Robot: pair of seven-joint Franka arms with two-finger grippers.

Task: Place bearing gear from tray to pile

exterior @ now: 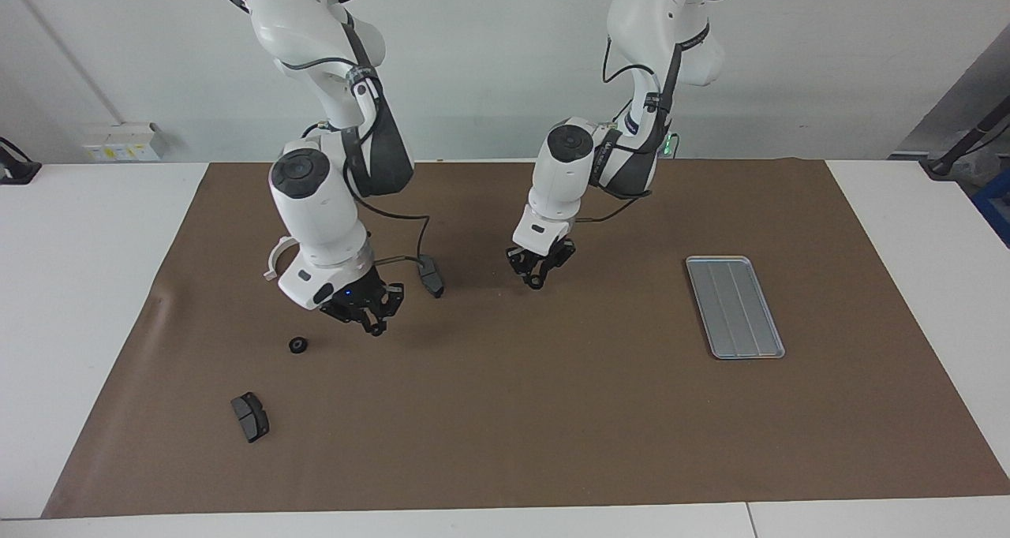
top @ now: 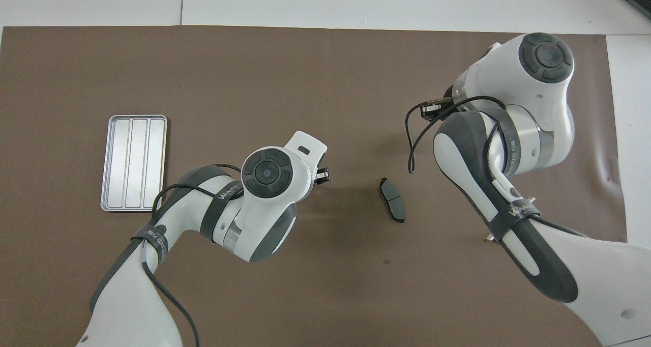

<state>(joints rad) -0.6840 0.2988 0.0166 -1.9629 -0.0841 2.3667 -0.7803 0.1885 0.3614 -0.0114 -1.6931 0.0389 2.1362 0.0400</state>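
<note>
The silver-grey ridged tray lies toward the left arm's end of the brown mat and nothing lies in it; it also shows in the overhead view. A small black round gear lies on the mat at the right arm's end. My right gripper hangs well above the mat just beside the gear, apart from it. My left gripper hangs over the middle of the mat. A small black round part shows in my left gripper. In the overhead view the right arm hides the gear.
One dark brake pad lies farther from the robots than the gear. A second brake pad lies between the two grippers. A white curved bracket shows partly beside the right arm.
</note>
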